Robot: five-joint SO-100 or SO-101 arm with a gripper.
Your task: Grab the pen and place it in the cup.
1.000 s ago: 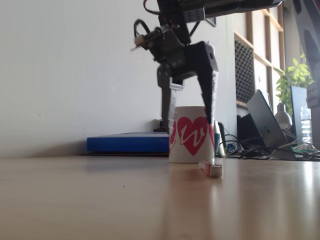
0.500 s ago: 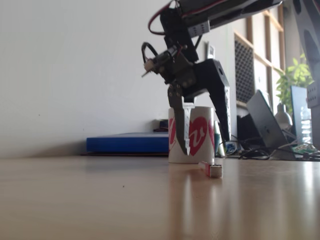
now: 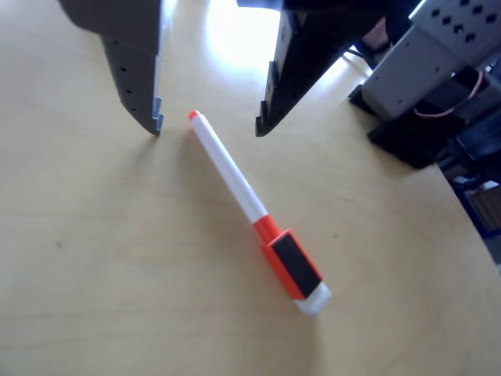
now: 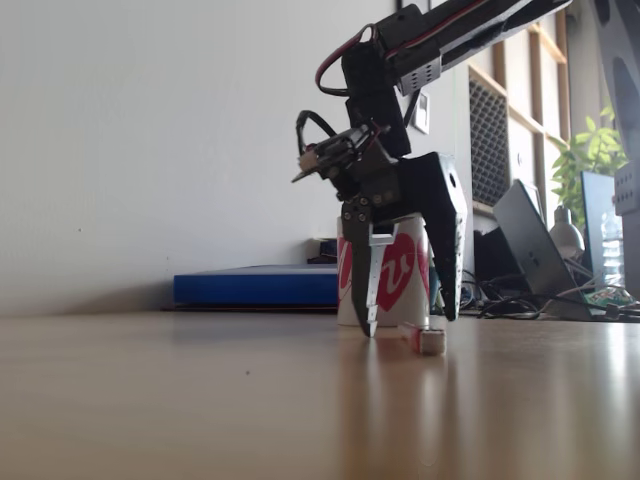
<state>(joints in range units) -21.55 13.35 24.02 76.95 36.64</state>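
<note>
Wood of a pale, smooth tabletop (image 4: 200, 400) spreads under everything we see in the fixed view, and the black jointed robot arm (image 4: 440, 35) reaches in from the upper right and bends steeply down, red and black wires looping at its wrist. We find its black two-finger gripper (image 4: 410, 325) pointing straight down with its tips just above the table surface; in the other view the gripper (image 3: 207, 125) has its jaws spread wide and holds nothing, one finger on each side of the marker's tip. Behind it we see a flat blue box-like slab (image 4: 255, 286) against the white wall. The white straight-sided mug with red heart shapes (image 4: 400, 270) stands upright just behind the gripper in the fixed view; we cannot see inside it from this low angle. The slim white marker pen with orange band and black block (image 3: 254, 207) lies flat on the table, its small orange tip between the two open fingers, touching neither; in the fixed view the pen (image 4: 425, 338) rests just before the mug.
</note>
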